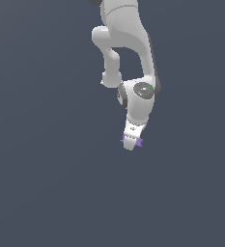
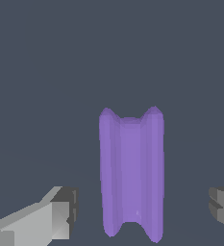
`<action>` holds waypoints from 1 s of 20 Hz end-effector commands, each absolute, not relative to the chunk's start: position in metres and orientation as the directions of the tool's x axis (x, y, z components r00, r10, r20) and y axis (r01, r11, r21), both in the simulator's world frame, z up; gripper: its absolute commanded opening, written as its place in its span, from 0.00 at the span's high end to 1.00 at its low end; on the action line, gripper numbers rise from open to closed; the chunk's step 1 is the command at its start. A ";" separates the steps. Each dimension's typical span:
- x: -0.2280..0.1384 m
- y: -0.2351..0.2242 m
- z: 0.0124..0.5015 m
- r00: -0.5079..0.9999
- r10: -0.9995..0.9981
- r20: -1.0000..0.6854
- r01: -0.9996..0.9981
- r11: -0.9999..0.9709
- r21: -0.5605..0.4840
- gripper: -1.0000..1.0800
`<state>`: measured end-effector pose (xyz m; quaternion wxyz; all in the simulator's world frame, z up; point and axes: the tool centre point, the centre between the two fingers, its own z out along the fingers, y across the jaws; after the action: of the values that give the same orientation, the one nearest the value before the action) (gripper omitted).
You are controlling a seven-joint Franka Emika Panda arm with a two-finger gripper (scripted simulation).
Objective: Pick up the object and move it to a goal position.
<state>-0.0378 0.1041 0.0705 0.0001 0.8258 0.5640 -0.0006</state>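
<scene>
The object is a small flat purple block (image 2: 131,173) with notched ends. In the wrist view it lies between my two fingers, with a gap on each side: one finger (image 2: 60,214) on one side and the other finger (image 2: 222,209) on the other. My gripper (image 2: 142,216) is open around it and not touching it. In the exterior view the white gripper (image 1: 130,144) points down over the block, and only the block's purple tips (image 1: 139,142) stick out on both sides of it.
A plain dark grey floor (image 1: 46,183) fills both views. The white arm (image 1: 126,43) comes down from the top of the exterior view. No goal marker shows.
</scene>
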 end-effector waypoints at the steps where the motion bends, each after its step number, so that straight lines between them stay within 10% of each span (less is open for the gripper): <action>1: -0.038 0.106 0.069 0.347 0.938 0.000 0.938 -0.347 0.000 0.04; 20: -0.039 0.106 0.020 0.343 0.939 0.000 0.939 -0.343 0.000 0.04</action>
<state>-0.0398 0.1059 0.0230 -0.0003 0.8196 0.5729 -0.0007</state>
